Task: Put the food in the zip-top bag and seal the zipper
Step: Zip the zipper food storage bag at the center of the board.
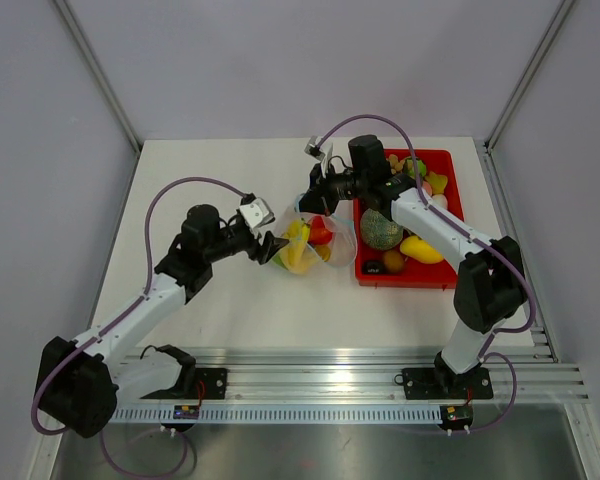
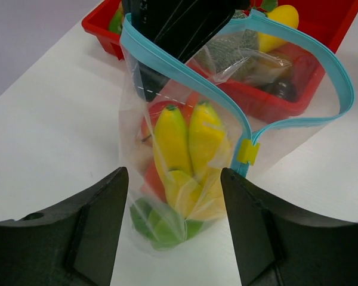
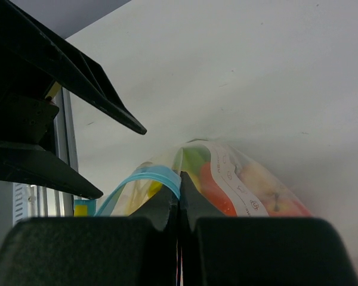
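The zip-top bag [image 2: 134,119] stands between the left pincer's [image 2: 174,173] spread fingers [image 2: 83,232].

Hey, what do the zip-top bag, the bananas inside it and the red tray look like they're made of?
Zip-top bag: thin clear plastic film, glossy; it creases and shows its contents. Bananas: probably moulded plastic, smooth yellow with a soft sheen. Red tray: likely rigid plastic, even colour, shiny rim.
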